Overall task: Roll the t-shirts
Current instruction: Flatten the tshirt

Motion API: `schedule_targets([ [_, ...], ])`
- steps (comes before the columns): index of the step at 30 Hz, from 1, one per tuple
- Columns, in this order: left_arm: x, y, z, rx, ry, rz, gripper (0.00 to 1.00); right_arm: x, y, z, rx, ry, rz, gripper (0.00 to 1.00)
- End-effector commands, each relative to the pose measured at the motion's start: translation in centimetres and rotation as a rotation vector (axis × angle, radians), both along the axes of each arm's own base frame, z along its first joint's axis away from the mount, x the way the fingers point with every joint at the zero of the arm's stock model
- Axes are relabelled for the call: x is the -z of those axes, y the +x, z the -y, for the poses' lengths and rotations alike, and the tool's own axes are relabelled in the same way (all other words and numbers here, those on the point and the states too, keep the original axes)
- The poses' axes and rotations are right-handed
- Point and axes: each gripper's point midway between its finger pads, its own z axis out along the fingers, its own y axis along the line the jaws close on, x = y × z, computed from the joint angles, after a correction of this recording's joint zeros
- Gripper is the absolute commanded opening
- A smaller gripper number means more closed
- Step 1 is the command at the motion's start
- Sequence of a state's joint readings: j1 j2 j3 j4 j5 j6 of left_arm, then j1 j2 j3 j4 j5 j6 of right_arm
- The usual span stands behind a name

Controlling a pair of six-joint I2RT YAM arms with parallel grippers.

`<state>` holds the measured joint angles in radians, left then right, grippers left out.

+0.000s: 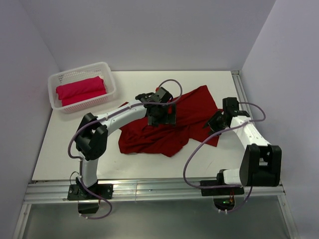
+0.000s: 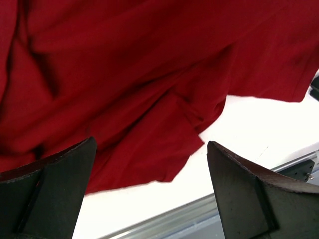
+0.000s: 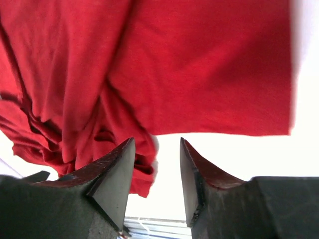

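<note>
The dark crimson t-shirt [image 1: 172, 124] lies crumpled and spread in the middle of the table. It fills the top of the left wrist view [image 2: 124, 74] and of the right wrist view [image 3: 149, 64]. The brighter pinkish-red t-shirt [image 1: 81, 89] lies rolled in the white basket [image 1: 60, 78] at the far left. My left gripper [image 1: 162, 115] hovers over the crimson shirt's middle, jaws wide open and empty [image 2: 149, 149]. My right gripper [image 1: 213, 123] is at the shirt's right edge, jaws open and empty [image 3: 157, 144], with cloth between and beside the left finger.
The table's metal front rail [image 1: 159, 189] runs along the near edge. White walls close the back and both sides. Bare table [image 1: 70, 144] lies left of the crimson shirt and in front of the basket.
</note>
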<state>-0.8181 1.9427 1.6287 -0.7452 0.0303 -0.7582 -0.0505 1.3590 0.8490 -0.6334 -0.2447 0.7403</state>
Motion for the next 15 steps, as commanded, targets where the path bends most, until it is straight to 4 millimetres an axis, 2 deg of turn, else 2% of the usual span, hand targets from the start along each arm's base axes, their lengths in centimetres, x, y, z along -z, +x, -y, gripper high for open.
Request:
schedule_targets([
  [1,-2.0,1.5,2.1,0.064,-0.083,0.063,0.98,-0.6,-1.4,2.3,0.102,-0.050,0.009,0.47],
  [3,-1.7,1.4,2.7,0.084,-0.095,0.060,0.98,-0.1,-2.9,3.3,0.174,-0.045,-0.012,0.45],
  [7,-1.0,1.2,3.4,0.099,-0.096,0.048,0.98,0.8,-4.5,4.9,0.288,-0.057,-0.023,0.45],
  [15,-0.8,1.3,4.3,0.129,-0.111,0.031,0.98,3.8,-6.7,5.9,0.402,-0.060,-0.098,0.47],
])
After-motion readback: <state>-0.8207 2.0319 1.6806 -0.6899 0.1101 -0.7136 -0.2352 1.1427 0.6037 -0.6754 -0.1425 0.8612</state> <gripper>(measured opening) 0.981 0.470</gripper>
